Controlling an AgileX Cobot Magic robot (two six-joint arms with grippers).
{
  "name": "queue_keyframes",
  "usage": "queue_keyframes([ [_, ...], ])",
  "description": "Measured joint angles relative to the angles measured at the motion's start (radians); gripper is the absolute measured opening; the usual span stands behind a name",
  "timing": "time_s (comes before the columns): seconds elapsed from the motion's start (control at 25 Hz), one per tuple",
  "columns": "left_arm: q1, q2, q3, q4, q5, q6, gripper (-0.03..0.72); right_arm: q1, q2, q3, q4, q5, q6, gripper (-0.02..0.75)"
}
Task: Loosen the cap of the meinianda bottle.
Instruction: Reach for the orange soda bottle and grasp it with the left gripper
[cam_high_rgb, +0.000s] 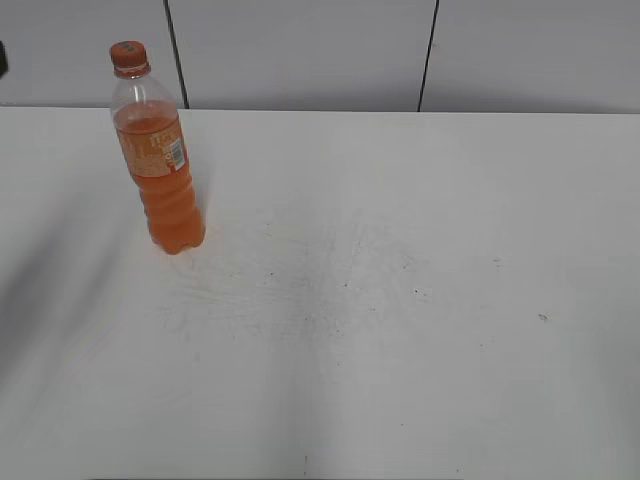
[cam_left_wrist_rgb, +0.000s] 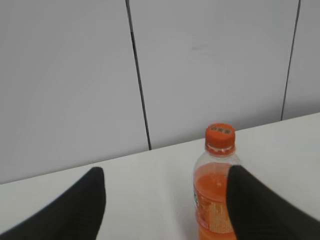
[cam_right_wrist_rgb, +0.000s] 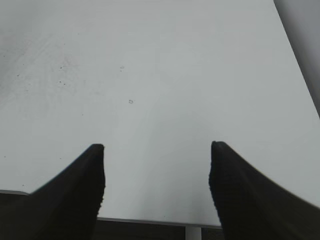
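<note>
At far left the meinianda bottle (cam_high_rgb: 163, 160) stands free, both grippers (cam_left_wrist_rgb: 165, 200) (cam_right_wrist_rgb: 156, 175) spread wide and empty, so twisting the cap (cam_high_rgb: 129, 56) unbraced could topple it.

We take this for a lab or test room rather than a home. A plain white table (cam_high_rgb: 420, 300), scuffed and speckled with dark marks toward its middle, runs right up to a bare pale wall (cam_high_rgb: 300, 50) of flat panels split by thin dark vertical seams along its far edge. Nothing domestic shows anywhere.
</note>
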Motion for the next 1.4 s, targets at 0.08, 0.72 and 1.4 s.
queue_keyframes([
  [0.08, -0.001, 0.074, 0.059, 0.088, -0.148, -0.068, 0.468, 0.0, 0.0, 0.0, -0.001, 0.0, 0.0, 0.494],
  [0.72, 0.315, 0.743, 0.021, 0.896, -0.879, -0.355, 0.628, 0.0, 0.0, 0.0, -0.001, 0.0, 0.0, 0.494],
  [1.4, 0.319, 1.189, -0.44, 1.186, -0.966, -0.486, 0.652, 0.0, 0.0, 0.0, -0.001, 0.0, 0.0, 0.494],
])
